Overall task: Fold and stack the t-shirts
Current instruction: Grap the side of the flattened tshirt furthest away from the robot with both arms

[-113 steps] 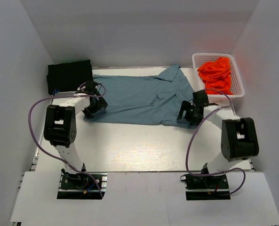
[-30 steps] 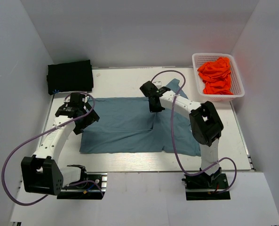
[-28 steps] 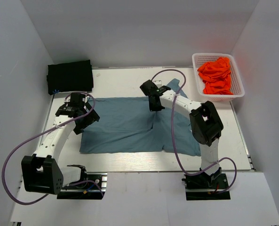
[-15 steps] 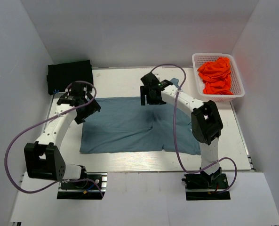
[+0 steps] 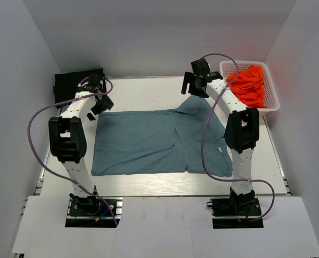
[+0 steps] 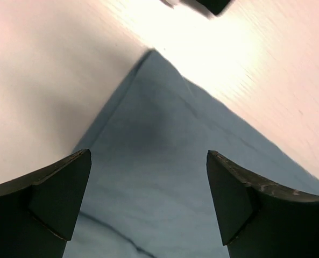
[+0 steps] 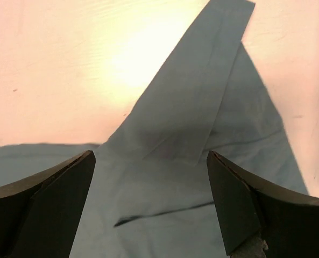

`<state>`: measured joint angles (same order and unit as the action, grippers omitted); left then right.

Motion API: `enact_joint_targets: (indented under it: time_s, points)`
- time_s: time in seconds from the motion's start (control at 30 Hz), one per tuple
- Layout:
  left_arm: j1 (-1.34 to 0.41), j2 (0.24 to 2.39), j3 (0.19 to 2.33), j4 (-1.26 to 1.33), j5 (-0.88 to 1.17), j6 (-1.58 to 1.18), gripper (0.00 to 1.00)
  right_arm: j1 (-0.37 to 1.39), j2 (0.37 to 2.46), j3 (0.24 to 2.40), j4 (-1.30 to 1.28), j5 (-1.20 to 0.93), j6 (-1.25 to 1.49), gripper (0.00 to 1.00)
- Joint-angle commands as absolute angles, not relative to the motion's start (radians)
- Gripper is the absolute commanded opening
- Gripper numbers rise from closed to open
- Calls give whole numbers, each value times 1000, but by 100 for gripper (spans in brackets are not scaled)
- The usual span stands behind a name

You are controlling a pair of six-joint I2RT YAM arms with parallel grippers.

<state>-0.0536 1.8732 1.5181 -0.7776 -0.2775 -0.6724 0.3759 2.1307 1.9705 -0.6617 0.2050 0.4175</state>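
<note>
top external: slate-blue t-shirt point(image 5: 143, 142) flat, table strip point(image 5: 143, 94) beyond its far edge

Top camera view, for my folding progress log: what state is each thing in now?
blue t-shirt: spread flat, not gripped
black t-shirts: folded, stacked
orange t-shirts: crumpled in basket
basket: upright, holding shirts
left gripper: open, empty
right gripper: open, empty

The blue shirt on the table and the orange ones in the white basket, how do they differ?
The blue shirt lies spread nearly flat on the table; the orange shirts sit crumpled in a heap in the basket. The blue shirt is a dull slate colour; the orange shirts are vivid and bright. Both are soft cloth.
</note>
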Motion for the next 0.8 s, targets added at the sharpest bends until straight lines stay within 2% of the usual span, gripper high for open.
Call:
enact_joint_targets:
  time_s: [0.0, 0.1, 0.33, 0.43, 0.67, 0.7, 0.77]
  points:
    - [-29, 1931, 1600, -739, -298, -649, 96, 361, 2180, 2043, -664, 176, 351, 90]
    - [-20, 1999, 1621, -713, -308, -629, 91, 333, 2217, 2085, -646, 166, 328, 90]
    - [2, 2121, 1720, -670, -275, -618, 86, 298, 2256, 2099, -635, 113, 311, 90]
    - [11, 2143, 1710, -670, -239, -607, 78, 287, 2257, 2082, -623, 114, 318, 90]
    - [11, 2140, 1626, -615, -181, -584, 43, 278, 2269, 2082, -627, 161, 318, 90]
    - [11, 2126, 1617, -606, -172, -584, 33, 272, 2273, 2082, -627, 178, 314, 90]
    - [11, 2114, 1597, -606, -172, -584, 21, 273, 2286, 2085, -624, 195, 310, 90]
